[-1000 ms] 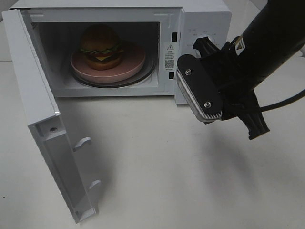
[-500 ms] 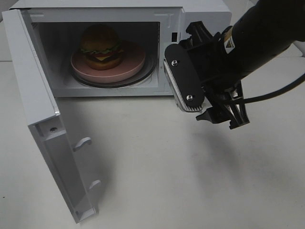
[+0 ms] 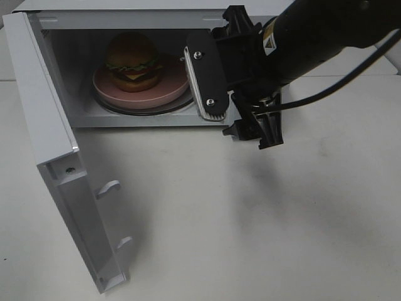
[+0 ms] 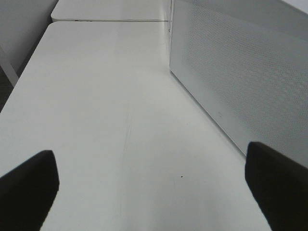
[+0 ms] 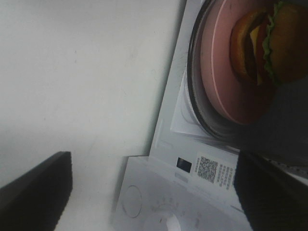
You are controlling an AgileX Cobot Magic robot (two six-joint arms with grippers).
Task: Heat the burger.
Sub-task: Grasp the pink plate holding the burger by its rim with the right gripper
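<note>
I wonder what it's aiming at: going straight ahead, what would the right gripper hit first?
Probably the microwave's white front frame, beside the sticker, rather than the burger; depth is unclear.

Burger (image 3: 131, 59) on pink plate (image 3: 106, 88) inside open microwave (image 3: 81, 116).

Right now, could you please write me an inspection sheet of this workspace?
Surface: white table, no spills seen.
Job's things: burger on pink plate inside microwave; door wide open.
Clutter: nothing seen.
Grippers: right gripper open, empty, at the microwave's mouth; left gripper open, empty, over the table.
Cables: black cable trailing from right arm.
Surroundings: second white tabletop adjoining.
</note>
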